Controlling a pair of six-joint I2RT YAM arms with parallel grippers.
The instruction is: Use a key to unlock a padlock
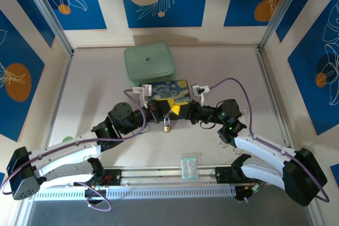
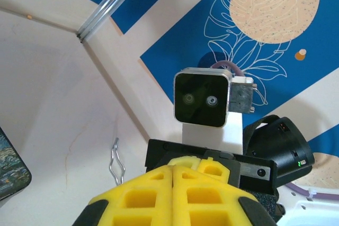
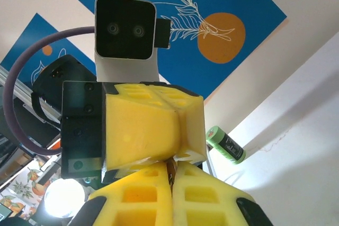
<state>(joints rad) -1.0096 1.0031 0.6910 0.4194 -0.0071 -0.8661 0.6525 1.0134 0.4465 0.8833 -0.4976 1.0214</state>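
Though the left fingers (image 2: 143, 197) and the right fingers (image 3: 135, 199) are each pressed shut, tip against tip, I cannot tell which pinches what; the padlock (image 1: 167, 125) rests on the tabletop just in front of them, before the painted box (image 1: 167, 89). A slackened grip would likely drop it onto the tabletop (image 1: 106, 83).

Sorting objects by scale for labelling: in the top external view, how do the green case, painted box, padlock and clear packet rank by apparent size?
1. green case
2. painted box, though partly hidden
3. clear packet
4. padlock
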